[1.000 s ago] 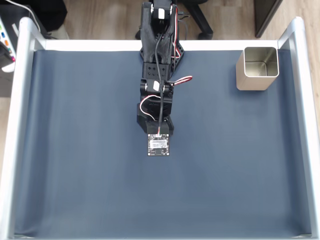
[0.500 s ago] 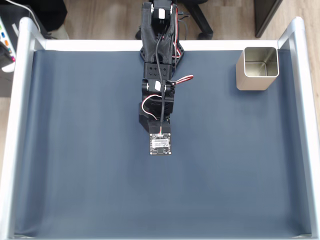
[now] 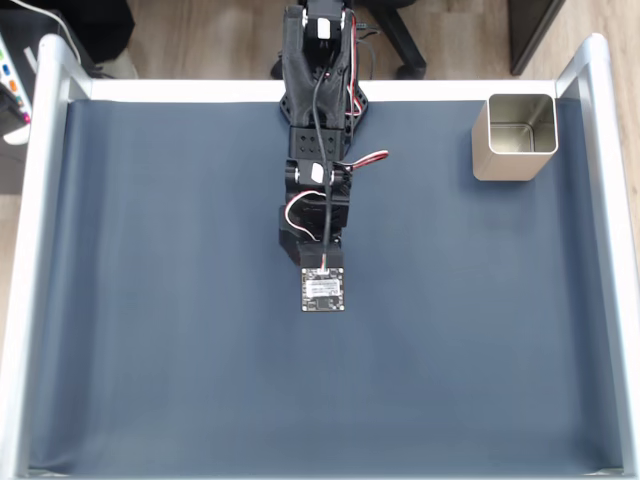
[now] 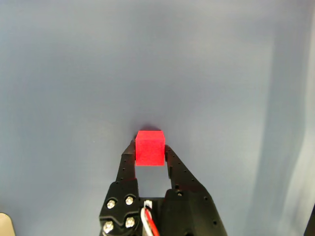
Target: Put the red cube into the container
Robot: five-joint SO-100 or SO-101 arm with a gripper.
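Note:
In the wrist view the red cube (image 4: pixel 149 147) sits between the tips of my gripper (image 4: pixel 149 153), whose two black fingers press on its left and right sides over the blue-grey mat. In the fixed view the black arm (image 3: pixel 318 170) reaches down from the top centre, and its wrist board (image 3: pixel 323 289) hides the cube and fingers. The container (image 3: pixel 514 136), a square open silver tin, stands at the upper right of the mat, far to the right of the arm.
A dark blue-grey mat (image 3: pixel 180 330) covers the table, bordered by a pale raised frame (image 3: pixel 40 200) on the left, top and right. Wooden floor and dark furniture lie beyond the top edge.
The arm's wrist has shifted slightly toward the bottom and right of the fixed view over the last second. The container has not moved.

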